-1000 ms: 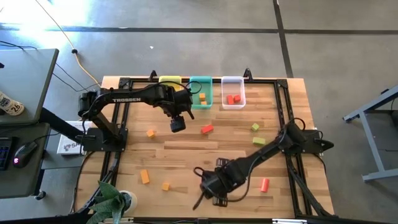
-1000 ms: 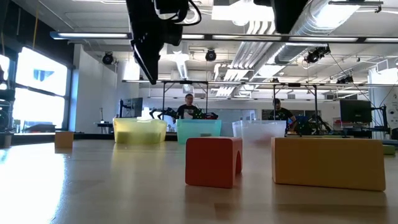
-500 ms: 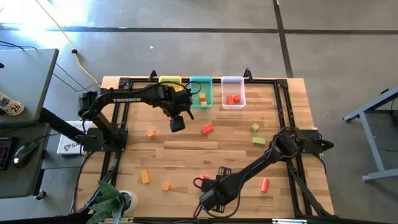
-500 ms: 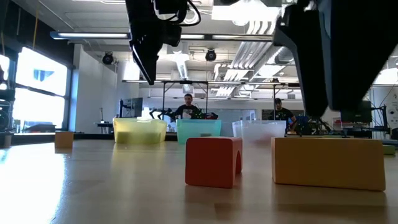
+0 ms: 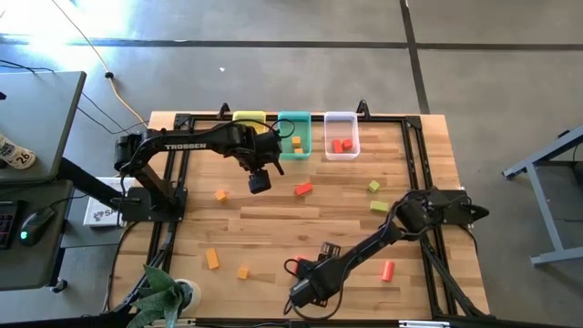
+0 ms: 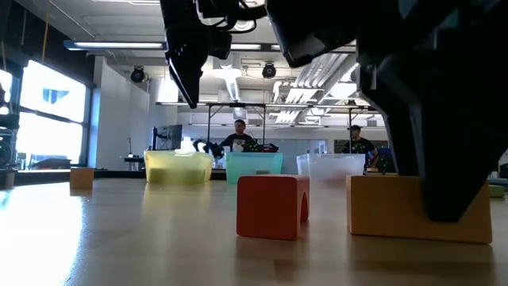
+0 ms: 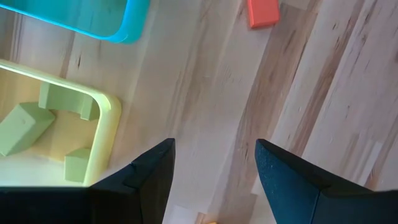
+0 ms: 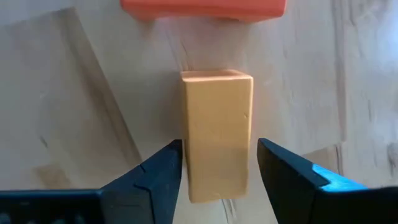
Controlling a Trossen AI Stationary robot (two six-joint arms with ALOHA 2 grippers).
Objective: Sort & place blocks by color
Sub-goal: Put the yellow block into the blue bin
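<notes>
Orange is the block that sits between the right gripper's spread jaws, lying on the wooden surface near its front edge; the jaws flank its sides, and whether they touch it cannot be told. Just past it lies a red block, which in the low view stands beside the orange one. In the high view the right gripper is low over that spot, its arm stretched in from the right side.

The left gripper hangs above the surface near the bins, its jaws spread with nothing between them. Its wrist view shows the yellow bin with green blocks inside, and the teal bin beside it.

At the back edge stand the yellow bin, the teal bin holding orange pieces, and the clear bin with red blocks.

Loose blocks are scattered: orange ones on the left side, a red one mid-surface, two green ones at right, and a red one near the front right.
</notes>
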